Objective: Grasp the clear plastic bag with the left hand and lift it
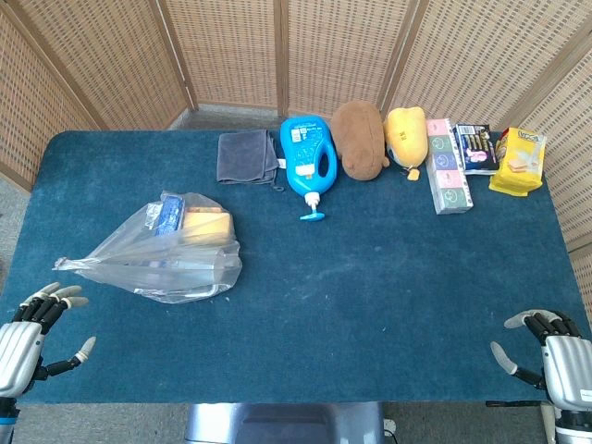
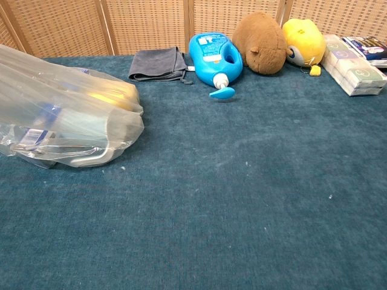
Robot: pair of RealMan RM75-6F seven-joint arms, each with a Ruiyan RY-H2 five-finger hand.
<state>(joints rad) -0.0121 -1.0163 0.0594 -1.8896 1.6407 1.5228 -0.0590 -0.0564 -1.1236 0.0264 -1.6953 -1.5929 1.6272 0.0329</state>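
A clear plastic bag (image 1: 171,250) lies on the left part of the blue table (image 1: 370,287), with a blue packet and yellowish items inside. In the chest view the clear plastic bag (image 2: 66,121) fills the left edge. My left hand (image 1: 32,338) hovers at the table's front left corner, below and left of the bag, fingers spread and holding nothing. My right hand (image 1: 550,351) is at the front right corner, fingers apart, also holding nothing. Neither hand shows in the chest view.
Along the back edge sit a grey cloth (image 1: 248,157), a blue detergent bottle (image 1: 308,157), a brown plush (image 1: 359,139), a yellow plush (image 1: 407,137), a long tissue pack (image 1: 447,166), a dark box (image 1: 478,148) and a yellow packet (image 1: 518,162). Wicker screens stand behind.
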